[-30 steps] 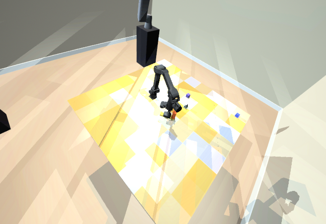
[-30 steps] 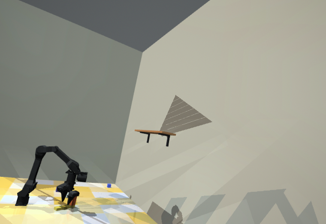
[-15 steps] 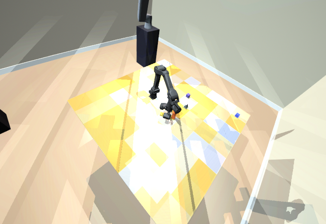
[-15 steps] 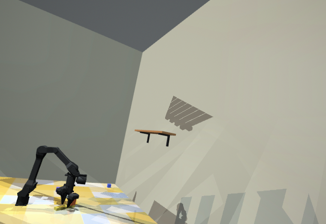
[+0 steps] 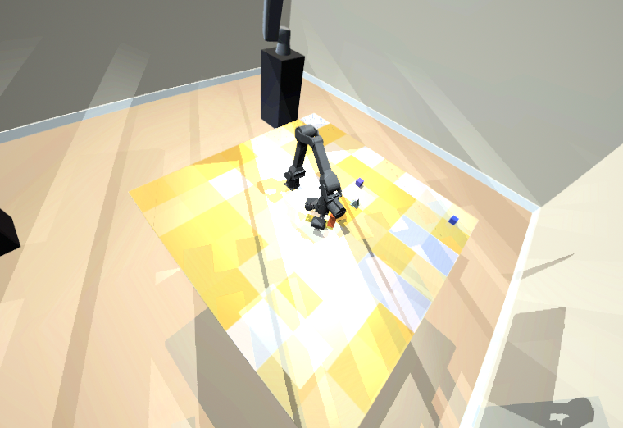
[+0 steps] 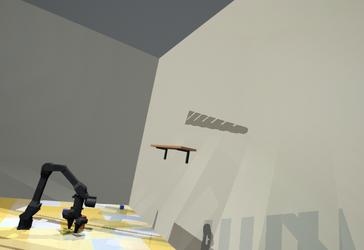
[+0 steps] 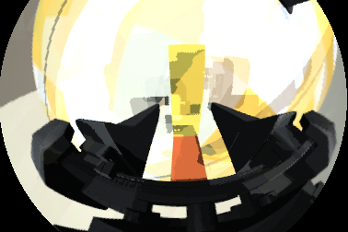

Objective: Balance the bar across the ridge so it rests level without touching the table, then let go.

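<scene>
1. Far left in the top view, at nine o'clock, a black shape cuts into the edge of the picture.
2. Toward eleven o'clock from the hand, beyond the bench, a black pedestal carries a grey arm.
3. The base of the working arm stands on the bench, at eleven o'clock from the hand; the black arm bends up and over, then down.
4. The yellow bar lies low at the bench, off the ridge. In the wrist view it runs toward twelve o'clock.
5. The hand points down, open and gripping nothing, with one finger on each side of the bar and a gap beside each in the wrist view.
6. An orange block rises at the bar's six o'clock end in the wrist view; whether the two are joined, I cannot tell.
7. The ridge, a small dark green wedge, sits between two and three o'clock from the hand, apart from the bar.
8. A purple-blue cube rests near two o'clock.
9. A bright blue cube rests well apart, at three o'clock.
</scene>
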You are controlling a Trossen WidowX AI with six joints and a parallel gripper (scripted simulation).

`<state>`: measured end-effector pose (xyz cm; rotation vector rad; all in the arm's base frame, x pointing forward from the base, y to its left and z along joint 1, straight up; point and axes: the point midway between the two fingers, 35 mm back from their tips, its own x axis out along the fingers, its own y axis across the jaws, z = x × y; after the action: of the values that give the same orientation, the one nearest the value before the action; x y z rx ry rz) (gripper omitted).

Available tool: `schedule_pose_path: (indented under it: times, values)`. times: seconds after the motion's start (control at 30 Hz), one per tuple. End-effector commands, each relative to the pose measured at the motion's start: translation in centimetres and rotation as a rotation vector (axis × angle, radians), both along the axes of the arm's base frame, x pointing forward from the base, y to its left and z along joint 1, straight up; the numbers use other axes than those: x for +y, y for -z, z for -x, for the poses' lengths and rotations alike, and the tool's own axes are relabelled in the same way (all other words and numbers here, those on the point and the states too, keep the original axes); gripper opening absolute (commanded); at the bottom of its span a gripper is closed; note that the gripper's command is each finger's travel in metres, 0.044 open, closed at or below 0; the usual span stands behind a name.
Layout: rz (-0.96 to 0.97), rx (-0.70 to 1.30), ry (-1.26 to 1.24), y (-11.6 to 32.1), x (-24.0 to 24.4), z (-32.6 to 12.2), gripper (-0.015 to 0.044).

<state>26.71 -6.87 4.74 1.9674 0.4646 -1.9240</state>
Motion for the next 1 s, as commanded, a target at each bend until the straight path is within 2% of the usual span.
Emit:
schedule_pose_path:
  times: [0.0,0.2,0.43,0.57,0.97]
  values:
    - [-0.003,-0.002,0.005,0.0,0.0,0.0,0.0315]
    - [0.000,0.000,0.000,0.0,0.0,0.0,0.0157]
    - [0.000,0.000,0.000,0.0,0.0,0.0,0.0111]
    - [0.000,0.000,0.000,-0.6,0.0,-0.1,0.0006]
    - [-0.001,-0.001,0.002,-3.6,-0.1,-0.3,0.0000]
